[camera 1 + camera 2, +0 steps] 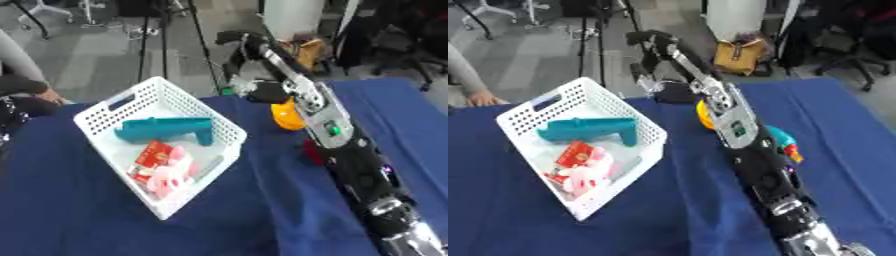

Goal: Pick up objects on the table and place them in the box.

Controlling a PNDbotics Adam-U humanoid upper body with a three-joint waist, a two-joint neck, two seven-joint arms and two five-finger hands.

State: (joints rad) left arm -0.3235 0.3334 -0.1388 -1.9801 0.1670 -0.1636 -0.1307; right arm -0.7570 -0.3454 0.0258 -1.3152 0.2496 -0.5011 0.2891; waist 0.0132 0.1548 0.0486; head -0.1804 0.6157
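Reaching the right hand (pixel 654 65) out past the table's far edge, fingers hard to make out, so no telling whether clenched or released. Still waiting beside the arm: an orange rounded plastic toy (pixel 287 116). Advising a slow return, then lowering squarely before carrying to the white lattice plastic box (pixel 105 116).

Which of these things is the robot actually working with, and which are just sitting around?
Part of the job:
white basket, already holding a teal tool and a red and pink packet
yellow object and a colourful toy, both on the blue table
right hand, reaching far across

Just lying about:
brown bag on the floor
office chair
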